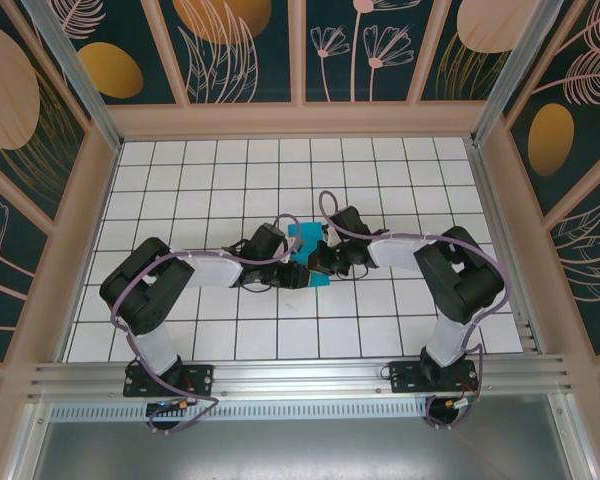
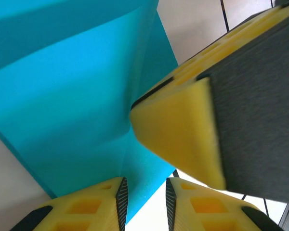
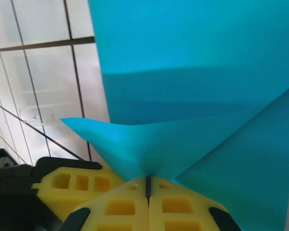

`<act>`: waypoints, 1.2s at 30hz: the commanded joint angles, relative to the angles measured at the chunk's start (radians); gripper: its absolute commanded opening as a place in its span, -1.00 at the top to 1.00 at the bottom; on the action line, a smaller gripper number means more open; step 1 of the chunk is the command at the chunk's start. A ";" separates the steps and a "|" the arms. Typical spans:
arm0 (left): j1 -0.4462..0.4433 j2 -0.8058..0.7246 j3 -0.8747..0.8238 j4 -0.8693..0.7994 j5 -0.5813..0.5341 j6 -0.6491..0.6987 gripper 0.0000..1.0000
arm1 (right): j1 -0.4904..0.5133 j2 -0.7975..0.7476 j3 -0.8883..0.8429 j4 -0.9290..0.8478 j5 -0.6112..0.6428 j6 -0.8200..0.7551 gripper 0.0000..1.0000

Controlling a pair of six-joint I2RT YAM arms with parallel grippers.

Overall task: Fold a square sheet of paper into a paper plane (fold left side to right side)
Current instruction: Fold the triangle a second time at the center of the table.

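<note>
Sheet of paper (image 1: 303, 238): teal, creased, at the counter's (image 1: 230, 170) centre.
Right end effector (image 3: 147, 182): clamped on a fold of the sheet (fingers flush together).
Left end effector (image 2: 144, 197): fingers narrowly apart.

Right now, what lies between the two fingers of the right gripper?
A fold of the paper lies there. The right gripper is shut on it, and the sheet fans out above the fingers. The right wrist view shows this.

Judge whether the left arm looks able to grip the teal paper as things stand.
Probably yes. The left tool sits at the paper, jaws apart with its edge reaching between them. The right tool, shut on a raised fold nearby, leaves that edge free.
</note>
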 commanded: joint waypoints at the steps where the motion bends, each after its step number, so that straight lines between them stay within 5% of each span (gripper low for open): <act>1: 0.002 0.040 -0.038 -0.042 -0.027 0.002 0.39 | 0.008 0.032 0.022 0.032 -0.018 0.020 0.94; 23: 0.003 0.032 -0.075 -0.034 -0.045 -0.004 0.39 | -0.059 0.063 0.057 -0.083 0.252 -0.028 0.93; 36: 0.003 0.029 -0.088 -0.014 -0.042 -0.012 0.39 | -0.154 0.023 0.062 -0.065 0.248 -0.075 0.93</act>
